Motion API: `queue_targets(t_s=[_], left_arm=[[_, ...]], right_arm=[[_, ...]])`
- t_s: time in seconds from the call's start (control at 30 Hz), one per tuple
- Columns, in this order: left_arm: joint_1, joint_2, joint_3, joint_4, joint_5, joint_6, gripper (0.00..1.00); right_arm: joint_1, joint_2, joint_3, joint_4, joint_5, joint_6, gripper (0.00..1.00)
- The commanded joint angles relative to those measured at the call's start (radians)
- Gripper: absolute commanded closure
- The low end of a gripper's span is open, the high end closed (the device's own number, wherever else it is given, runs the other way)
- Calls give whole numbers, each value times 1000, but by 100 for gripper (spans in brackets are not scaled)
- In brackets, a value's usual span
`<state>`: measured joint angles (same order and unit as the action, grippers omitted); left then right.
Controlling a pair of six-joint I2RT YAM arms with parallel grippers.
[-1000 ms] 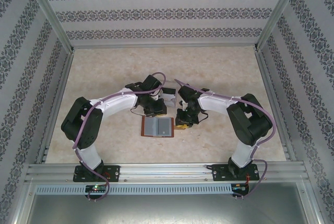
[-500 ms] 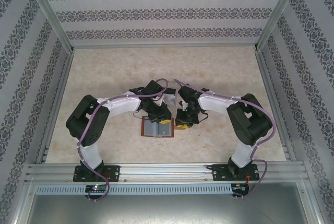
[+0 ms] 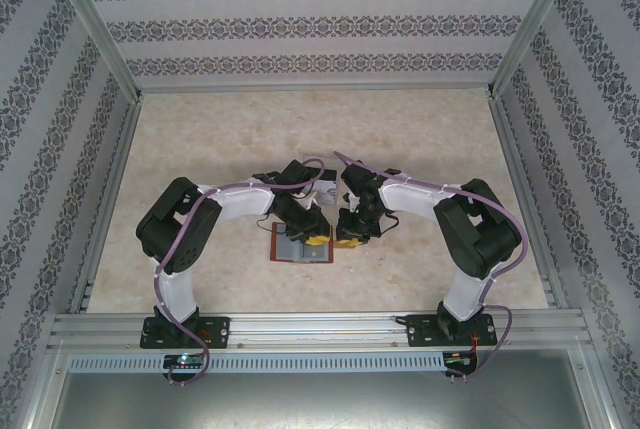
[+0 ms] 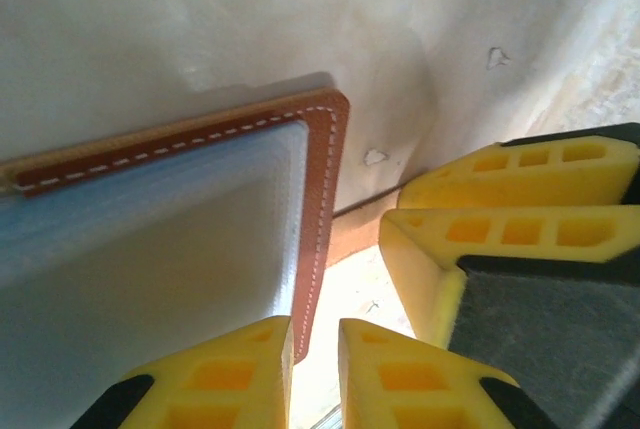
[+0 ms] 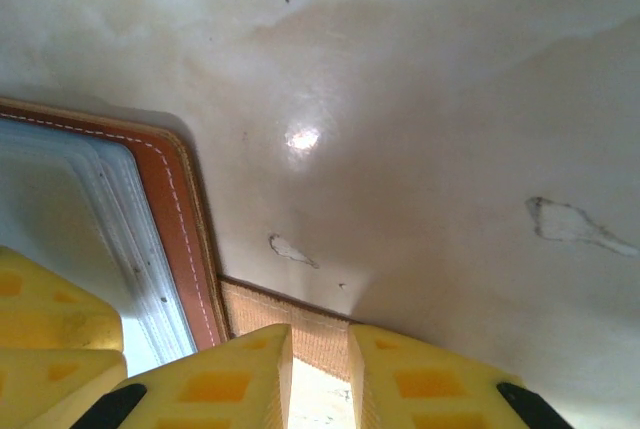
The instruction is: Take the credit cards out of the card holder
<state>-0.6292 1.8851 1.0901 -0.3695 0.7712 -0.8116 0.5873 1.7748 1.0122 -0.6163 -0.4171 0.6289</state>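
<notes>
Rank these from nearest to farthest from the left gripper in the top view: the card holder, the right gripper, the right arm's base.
1. card holder: directly under the left gripper, at its right half.
2. right gripper: just to the right, by the holder's right edge.
3. right arm's base: far off at the near right edge of the table.

Stitched brown leather card holder [image 4: 322,179], glossy table [image 5: 420,149]

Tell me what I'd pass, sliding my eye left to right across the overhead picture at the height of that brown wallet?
Left arm's black elbow → brown card holder lying open on the table → yellow fingers of the left gripper → yellow fingers of the right gripper → right arm's black elbow.
</notes>
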Motion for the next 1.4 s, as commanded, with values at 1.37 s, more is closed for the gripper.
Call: queue_targets(t_s=[1.37], left_arm=[[-63, -4, 176, -515, -465, 169, 73]], right_arm=[[9, 51, 9, -10, 11, -36, 76]])
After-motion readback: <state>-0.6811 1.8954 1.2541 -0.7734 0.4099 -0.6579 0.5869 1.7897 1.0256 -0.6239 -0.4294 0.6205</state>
